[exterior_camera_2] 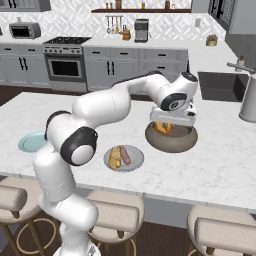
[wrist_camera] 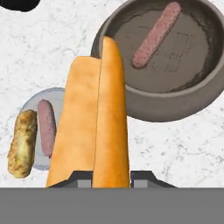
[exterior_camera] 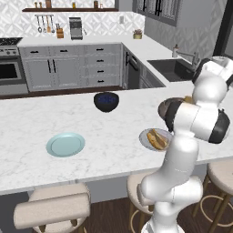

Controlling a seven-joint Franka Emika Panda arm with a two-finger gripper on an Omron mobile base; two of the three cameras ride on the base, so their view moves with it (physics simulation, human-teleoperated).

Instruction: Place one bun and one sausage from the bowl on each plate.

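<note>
**Bun in gripper above the brown bowl; grey plate already loaded**

I see the gripper clamped tight on a long golden bun. In the hand view the bun stands up from between the two finger tips and covers the middle of the picture. From the right base view the gripper sits directly over the brown bowl, with the orange of the bun visible under the hand, at or just above the bowl rim. I can't tell whether the bun is clear of the bowl.

Brown bowl: one pink sausage lies on its floor, diagonal. Nothing else visible inside.

Light grey plate: on the bench just beside the brown bowl, toward the stools. It carries one browned bun and one sausage, side by side. Same pair in the hand view: bun and sausage on the grey plate, partly hidden behind the held bun.

Pale blue plate: bare, well apart from the grey plate, further along the same bench edge. In the right base view its rim pokes out behind the arm.

A dark blue bowl stands on the far side of the bench, between the two plates and further back. Stools line the near edge.
</note>
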